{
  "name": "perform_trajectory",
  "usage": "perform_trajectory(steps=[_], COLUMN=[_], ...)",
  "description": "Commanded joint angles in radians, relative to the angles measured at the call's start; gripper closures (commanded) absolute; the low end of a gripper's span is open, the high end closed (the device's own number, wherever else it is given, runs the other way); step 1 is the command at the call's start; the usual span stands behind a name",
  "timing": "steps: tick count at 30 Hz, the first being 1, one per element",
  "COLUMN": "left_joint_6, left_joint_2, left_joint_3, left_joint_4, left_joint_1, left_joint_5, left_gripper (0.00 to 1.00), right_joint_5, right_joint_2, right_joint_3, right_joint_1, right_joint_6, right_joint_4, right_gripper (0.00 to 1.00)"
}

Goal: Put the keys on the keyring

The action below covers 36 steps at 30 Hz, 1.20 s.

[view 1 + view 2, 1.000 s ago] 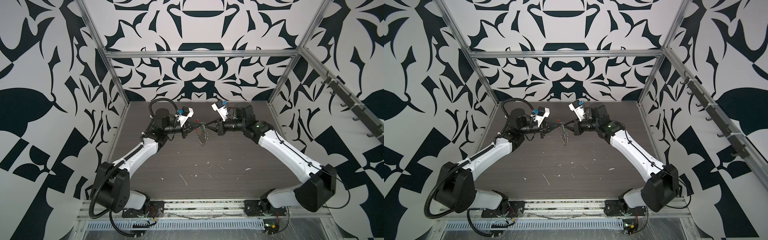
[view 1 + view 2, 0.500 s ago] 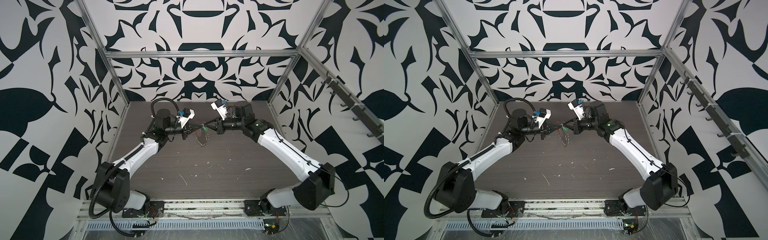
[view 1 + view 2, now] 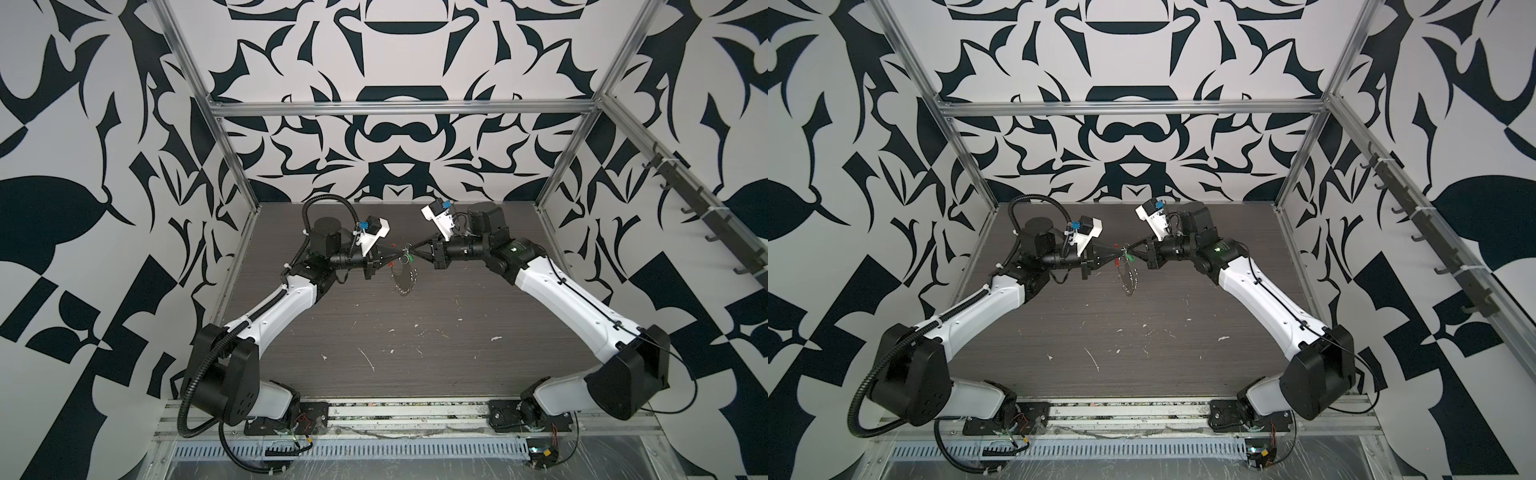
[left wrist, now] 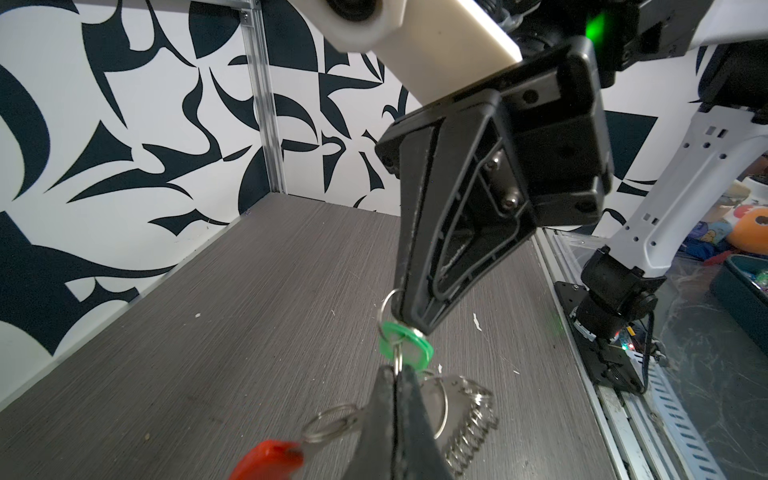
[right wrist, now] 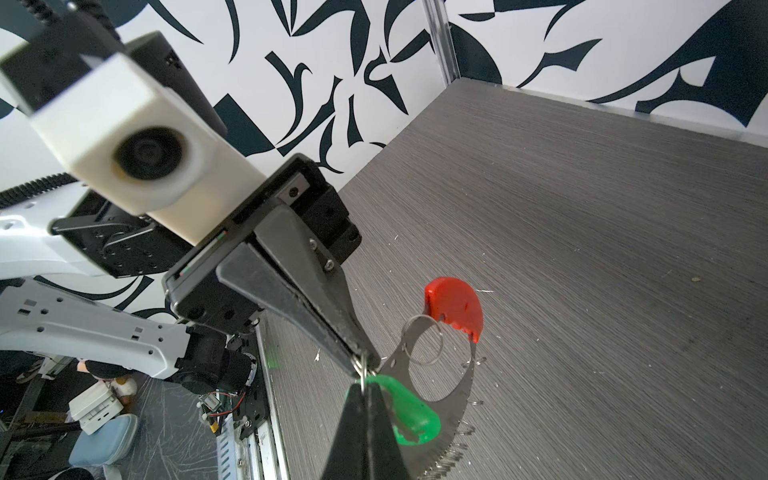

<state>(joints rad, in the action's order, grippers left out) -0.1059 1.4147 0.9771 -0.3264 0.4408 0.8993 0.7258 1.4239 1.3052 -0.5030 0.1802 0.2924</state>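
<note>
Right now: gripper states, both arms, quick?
Left gripper: closed, pinching the keyring, which hangs clear of the table.
Right gripper: closed on the green key tag.

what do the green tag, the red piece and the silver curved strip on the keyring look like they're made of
green tag: looks like plastic, glossy and slightly translucent, with soft highlights.
red piece: likely moulded plastic, opaque with a duller sheen and crisp moulded edges.
curved strip: apparently thin sheet metal, silvery with a brushed shine and a flat, thin edge.
</note>
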Motion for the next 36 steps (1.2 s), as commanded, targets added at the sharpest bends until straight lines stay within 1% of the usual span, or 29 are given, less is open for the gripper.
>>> perform_trajectory(steps=[1, 8, 11, 15, 24, 30, 34, 36], left_joint_6=[-0.011, -0.009, -0.009, -0.013, -0.014, -0.019, -0.029, -0.050], left_joint_2=[-0.020, -0.013, -0.013, -0.016, -0.019, -0.019, -0.022, -0.029], left_joint_3=[0.048, 0.054, 0.055, 0.054, 0.054, 0.050, 0.051, 0.049], left_joint_4=[-0.019, -0.017, -0.016, -0.013, -0.010, -0.005, 0.001, 0.016], left_joint_1=[0.003, 0.004, 0.004, 0.003, 0.004, 0.003, 0.003, 0.003], left_joint_5=[0.019, 0.020, 0.026, 0.025, 0.031, 0.032, 0.019, -0.013], left_gripper=[1.00, 1.00, 1.00, 1.00, 1.00, 1.00, 1.00, 1.00], right_joint_5=[0.036, 0.029, 0.005, 0.004, -0.012, -0.014, -0.007, -0.008], right_joint_2=[-0.027, -0.039, -0.040, -0.045, -0.008, 0.000, -0.010, -0.024], right_joint_3=[0.008, -0.005, -0.010, -0.010, 0.030, 0.035, 0.048, 0.044], right_joint_1=[-0.014, -0.014, -0.014, -0.015, -0.015, -0.015, -0.014, -0.014], right_joint_6=[-0.028, -0.035, -0.030, -0.010, -0.001, 0.028, 0.033, 0.031], right_joint_4=[0.032, 0.029, 0.015, -0.020, -0.009, -0.039, -0.037, -0.030], right_gripper=[1.00, 1.00, 1.00, 1.00, 1.00, 1.00, 1.00, 1.00])
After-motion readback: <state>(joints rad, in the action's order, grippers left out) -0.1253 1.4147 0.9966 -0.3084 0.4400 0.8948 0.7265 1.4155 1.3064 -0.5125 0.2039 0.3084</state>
